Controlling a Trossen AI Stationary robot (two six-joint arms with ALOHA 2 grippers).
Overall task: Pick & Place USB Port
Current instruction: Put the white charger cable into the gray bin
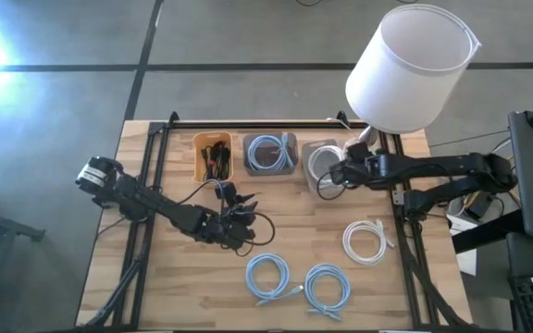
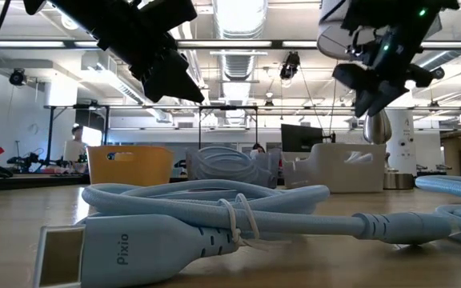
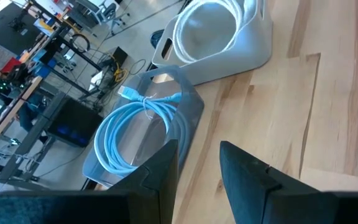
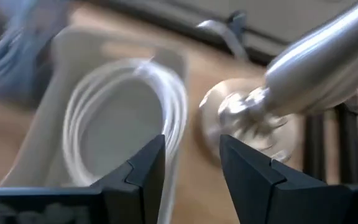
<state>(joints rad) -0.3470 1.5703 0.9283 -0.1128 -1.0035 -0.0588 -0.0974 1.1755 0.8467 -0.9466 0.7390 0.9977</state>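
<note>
Overhead, the right gripper (image 1: 333, 176) hangs open and empty above the white bin (image 1: 323, 164) (a white cable already coiled inside). Left gripper (image 1: 239, 222), open, waits mid-table. Descending here could snag the coiled cable.

grey floor (image 1: 248, 37), white lampshade (image 1: 410, 65), ceiling strip lights (image 2: 242, 16), exposed ducts (image 2: 238, 64)

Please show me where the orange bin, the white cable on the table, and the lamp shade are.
orange bin (image 1: 199, 159): high view, left wall.
white cable (image 1: 351, 242): high view, left side of the coil.
lamp shade (image 1: 391, 88): high view, outer side.
</note>
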